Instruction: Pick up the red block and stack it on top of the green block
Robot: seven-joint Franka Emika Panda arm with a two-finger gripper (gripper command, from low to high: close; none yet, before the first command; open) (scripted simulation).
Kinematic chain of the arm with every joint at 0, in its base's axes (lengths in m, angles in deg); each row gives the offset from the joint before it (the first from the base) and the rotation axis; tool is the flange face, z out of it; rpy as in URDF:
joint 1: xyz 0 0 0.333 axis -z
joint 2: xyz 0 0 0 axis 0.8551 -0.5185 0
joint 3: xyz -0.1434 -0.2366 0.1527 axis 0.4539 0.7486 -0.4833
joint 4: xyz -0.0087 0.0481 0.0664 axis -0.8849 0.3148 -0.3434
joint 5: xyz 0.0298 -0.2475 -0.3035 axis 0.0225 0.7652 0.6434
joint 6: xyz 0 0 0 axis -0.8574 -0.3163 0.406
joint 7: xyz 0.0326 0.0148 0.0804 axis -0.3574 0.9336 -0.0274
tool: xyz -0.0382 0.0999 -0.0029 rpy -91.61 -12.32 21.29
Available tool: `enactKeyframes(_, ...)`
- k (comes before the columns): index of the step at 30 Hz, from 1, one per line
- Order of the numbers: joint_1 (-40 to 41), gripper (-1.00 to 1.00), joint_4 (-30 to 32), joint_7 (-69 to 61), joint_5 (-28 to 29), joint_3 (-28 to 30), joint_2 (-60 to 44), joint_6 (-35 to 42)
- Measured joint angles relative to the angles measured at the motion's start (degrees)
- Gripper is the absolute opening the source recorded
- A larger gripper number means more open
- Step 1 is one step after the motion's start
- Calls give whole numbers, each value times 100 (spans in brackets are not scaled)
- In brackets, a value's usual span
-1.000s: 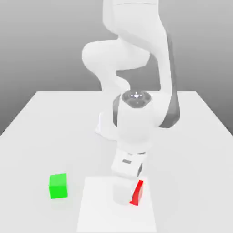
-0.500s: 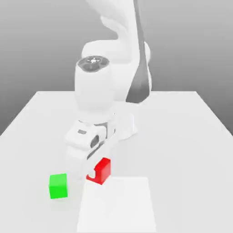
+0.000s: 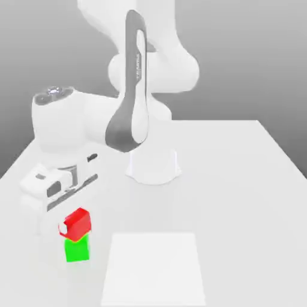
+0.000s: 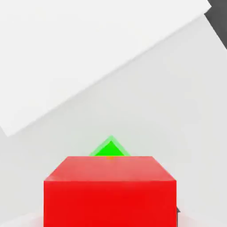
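Note:
The red block (image 3: 80, 221) sits on top of the green block (image 3: 77, 249) near the front of the exterior view's left, slightly tilted and turned relative to it. My gripper (image 3: 71, 227) is at the red block, with the white hand (image 3: 55, 186) slanting up and away from it toward the exterior view's left. In the hand view the red block (image 4: 110, 190) is large and close, and a corner of the green block (image 4: 109, 150) peeks out beyond its far edge.
A flat white square patch (image 3: 153, 270) lies on the table just to the exterior view's right of the stack; the hand view shows the patch (image 4: 66, 53) too. The arm's round base (image 3: 153, 166) stands mid-table behind it.
The arm swung from the white patch toward the exterior view's left, carrying the red block. The block went from the patch, through the air, to the top of the green block.

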Motion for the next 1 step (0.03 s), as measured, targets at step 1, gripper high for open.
enactKeyframes(1, 0, 100, 0, 0, 0, 0, 0, 0)
